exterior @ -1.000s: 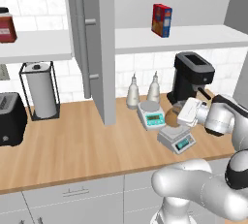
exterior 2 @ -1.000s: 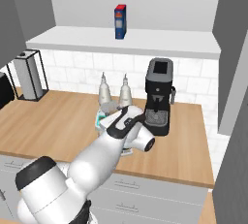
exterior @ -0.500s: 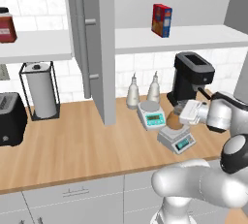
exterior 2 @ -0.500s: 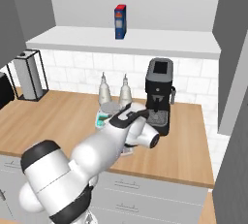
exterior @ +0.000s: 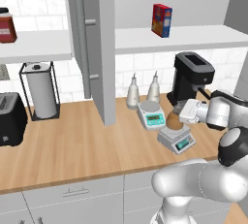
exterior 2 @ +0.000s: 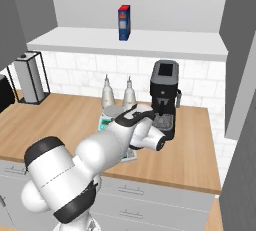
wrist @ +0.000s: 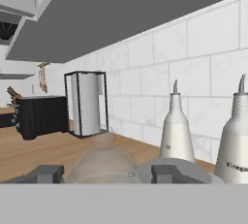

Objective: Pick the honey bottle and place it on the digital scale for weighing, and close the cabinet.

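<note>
The gripper (exterior: 180,114) reaches in sideways from the right, low over the counter (exterior: 72,145), and the honey bottle (exterior: 173,120) sits right at its fingertips, resting on the flat top of the grey scale (exterior: 176,137). In the hand view the two dark fingertips (wrist: 47,173) stand well apart with the blurred brown bottle (wrist: 100,165) between them, so the jaws look spread, but whether the pads touch it cannot be told. Just beyond the gripper, toward the wall, is a white scale (exterior: 151,115) with a round plate, and behind that stand two white bottles (exterior: 132,92) against the tiles. The black coffee machine (exterior: 193,76) is directly behind the gripper. Far to the gripper's front, along the counter, are the paper towel holder (exterior: 40,90) and the toaster (exterior: 10,119). Up and ahead of it the cabinet (exterior: 92,43) door hangs open, its bar handle facing out, with a red-and-blue box (exterior: 162,20) on the shelf above.
</note>
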